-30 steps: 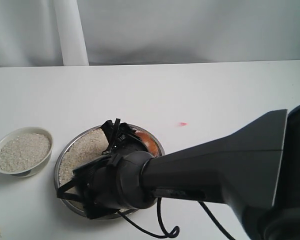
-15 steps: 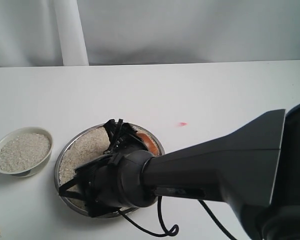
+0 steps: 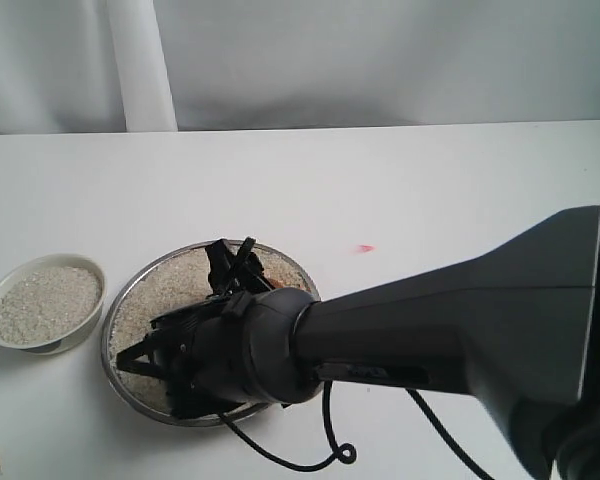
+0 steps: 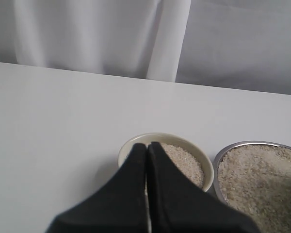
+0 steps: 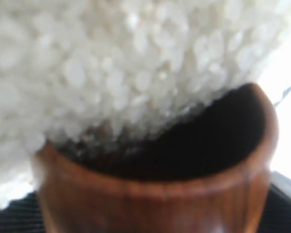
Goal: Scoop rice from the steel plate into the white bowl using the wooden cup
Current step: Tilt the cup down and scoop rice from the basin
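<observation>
The steel plate lies front left on the white table, with rice spread across it. My right gripper reaches down into the plate, and the black arm hides most of the dish. In the right wrist view the wooden cup fills the frame, tipped with its dark mouth pushed into the rice; grains spill over its rim. In the exterior view the cup is mostly hidden. The white bowl stands left of the plate, holding rice. My left gripper is shut and empty, off to the side, pointing toward the bowl.
A small red mark lies on the table right of the plate. A black cable loops on the table below the right arm. A white curtain and a white post stand behind the table's far edge.
The right arm has pushed left and lower across the plate. The brown cup, visible at the plate's right side before, is now mostly hidden under the arm. The bowl has not moved.
</observation>
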Robot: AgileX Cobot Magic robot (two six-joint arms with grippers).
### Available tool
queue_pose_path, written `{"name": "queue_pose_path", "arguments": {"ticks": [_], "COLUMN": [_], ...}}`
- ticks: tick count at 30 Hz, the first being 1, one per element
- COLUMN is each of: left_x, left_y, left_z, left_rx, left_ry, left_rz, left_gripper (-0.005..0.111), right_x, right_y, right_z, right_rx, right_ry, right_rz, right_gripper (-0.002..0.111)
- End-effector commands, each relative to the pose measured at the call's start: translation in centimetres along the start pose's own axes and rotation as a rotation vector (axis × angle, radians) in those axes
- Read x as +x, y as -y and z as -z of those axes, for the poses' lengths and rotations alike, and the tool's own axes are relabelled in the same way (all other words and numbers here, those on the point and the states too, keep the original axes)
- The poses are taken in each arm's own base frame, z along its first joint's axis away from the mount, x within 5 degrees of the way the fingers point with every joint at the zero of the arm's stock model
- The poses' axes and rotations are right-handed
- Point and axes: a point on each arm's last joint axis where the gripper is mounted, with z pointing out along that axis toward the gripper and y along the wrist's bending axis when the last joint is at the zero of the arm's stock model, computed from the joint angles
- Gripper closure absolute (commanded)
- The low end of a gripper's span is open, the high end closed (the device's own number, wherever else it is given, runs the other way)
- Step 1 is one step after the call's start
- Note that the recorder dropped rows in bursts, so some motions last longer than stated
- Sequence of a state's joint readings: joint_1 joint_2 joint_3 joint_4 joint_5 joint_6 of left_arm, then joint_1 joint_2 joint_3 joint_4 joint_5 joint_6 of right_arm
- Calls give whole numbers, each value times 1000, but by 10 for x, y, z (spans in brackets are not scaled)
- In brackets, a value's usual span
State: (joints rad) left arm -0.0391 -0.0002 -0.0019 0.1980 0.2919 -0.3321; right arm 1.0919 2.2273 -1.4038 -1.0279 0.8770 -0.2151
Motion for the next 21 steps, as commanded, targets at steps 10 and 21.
{"name": "queue_pose_path", "arguments": {"ticks": [10,21], "left_x": [0,0], "left_y": [0,0], "left_z": [0,0], "left_rx": [3,3], "left_ry": [5,5], "left_rz": [3,3], "left_gripper": [107,107], "right_x": [-21,-11], "right_y": [-6,1], "right_z": [-4,-16], "right_rx": [-67,-103], "right_ry": [227,274], "right_rz": [-148,-357], "right_gripper": [108,108]}}
